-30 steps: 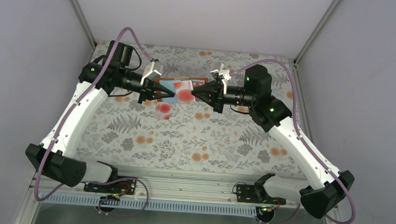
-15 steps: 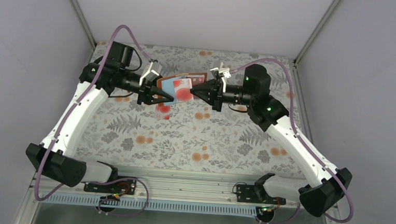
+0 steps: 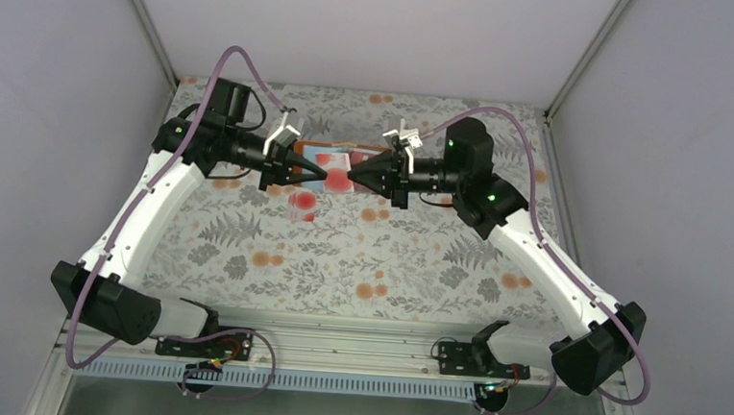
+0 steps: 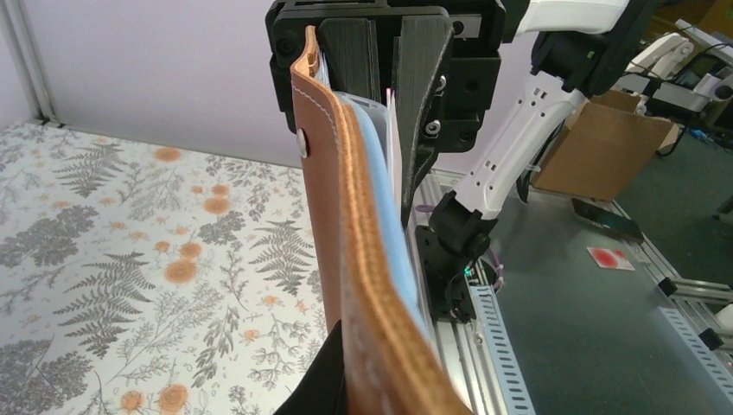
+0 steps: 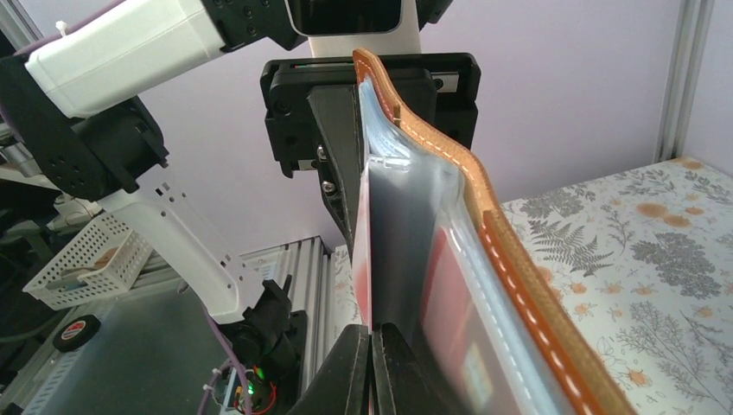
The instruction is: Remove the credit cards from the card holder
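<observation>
The brown leather card holder [image 3: 333, 155] hangs in the air between both grippers over the far part of the table. My left gripper [image 3: 319, 174] is shut on its left end; in the left wrist view [image 4: 346, 346] the holder [image 4: 346, 216] stands edge-on with its blue sleeves [image 4: 380, 190]. My right gripper [image 3: 350, 180] is shut on the edge of a thin pale and red credit card [image 5: 363, 251] that sits at the holder's sleeves, as the right wrist view [image 5: 372, 333] shows. A red card [image 5: 449, 294] shows inside a sleeve. Another pale card with red blotches [image 3: 303, 204] lies on the table below.
The floral tablecloth [image 3: 389, 257] covers the table. Grey walls close the left, back and right sides. The aluminium rail [image 3: 355, 337] with both arm bases runs along the near edge.
The holder, tilted up half a second ago, is back level. My right gripper has moved left, closer to the left gripper. The card on the table has not moved.
</observation>
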